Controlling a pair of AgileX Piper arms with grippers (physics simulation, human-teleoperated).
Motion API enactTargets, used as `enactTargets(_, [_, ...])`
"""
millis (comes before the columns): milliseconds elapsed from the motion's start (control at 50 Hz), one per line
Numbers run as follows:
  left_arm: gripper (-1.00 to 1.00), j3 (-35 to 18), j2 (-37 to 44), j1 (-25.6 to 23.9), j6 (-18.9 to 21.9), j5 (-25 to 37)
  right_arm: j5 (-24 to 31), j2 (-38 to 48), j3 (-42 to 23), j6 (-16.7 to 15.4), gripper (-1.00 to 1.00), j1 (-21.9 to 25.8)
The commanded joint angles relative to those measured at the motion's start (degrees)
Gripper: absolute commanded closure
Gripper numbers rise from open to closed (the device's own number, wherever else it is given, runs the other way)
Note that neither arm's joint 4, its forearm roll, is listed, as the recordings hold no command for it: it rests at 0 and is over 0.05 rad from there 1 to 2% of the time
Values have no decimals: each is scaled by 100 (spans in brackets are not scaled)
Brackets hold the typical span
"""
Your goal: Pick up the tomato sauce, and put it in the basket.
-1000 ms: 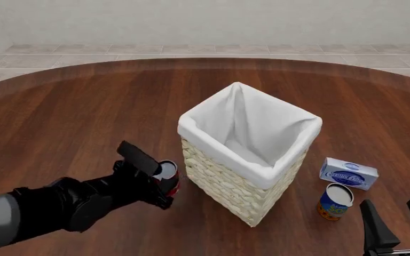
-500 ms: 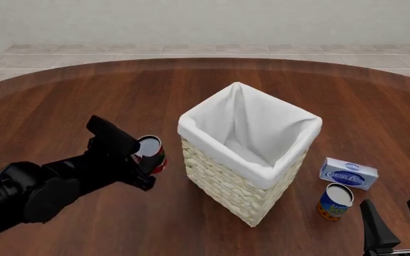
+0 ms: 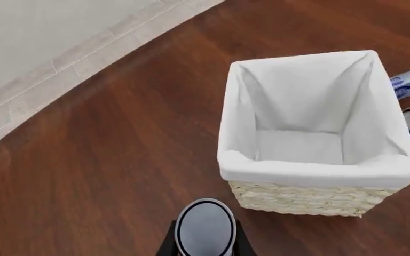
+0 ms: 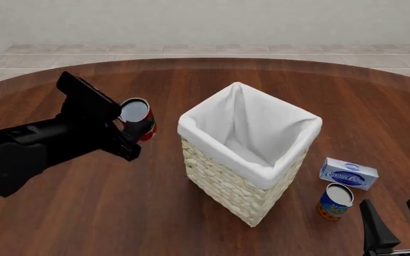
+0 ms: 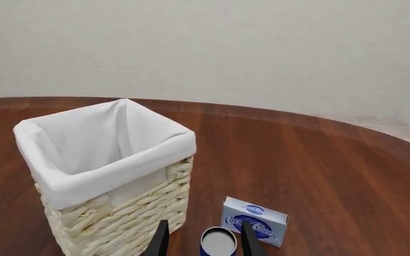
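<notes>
Left of the basket [image 4: 247,154], above the table, the tomato sauce [image 4: 137,118] is held clamped in the left gripper [image 4: 123,125], top tilted; the basket mouth lies rightward. Right gripper [image 4: 397,221] is parked open.

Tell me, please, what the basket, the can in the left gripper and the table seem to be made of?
The basket: pale woven wicker, going by its plaited walls, with a matte white cloth lining. The tomato sauce can: probably metal, given its silvery top, under a glossy red label. The table: dark wood planks with a slight sheen, though it may be veneer.
</notes>
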Motion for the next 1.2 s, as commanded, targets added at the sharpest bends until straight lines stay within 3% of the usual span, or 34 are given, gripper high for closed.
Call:
enactTargets(20, [100,-633,53,-123,325,342,7,-4,1,1,-100,11])
enactTargets(400, [100,-1758,753,-576,521,621,-6,27,1,17,-100,7])
enactTargets(760, [100,-2118,1427,-1121,402,419,8,14,0,19,-100,-6])
enactTargets(1200, [100,-2852,2316,-1369,396,377,0,17,0,32,-100,-38])
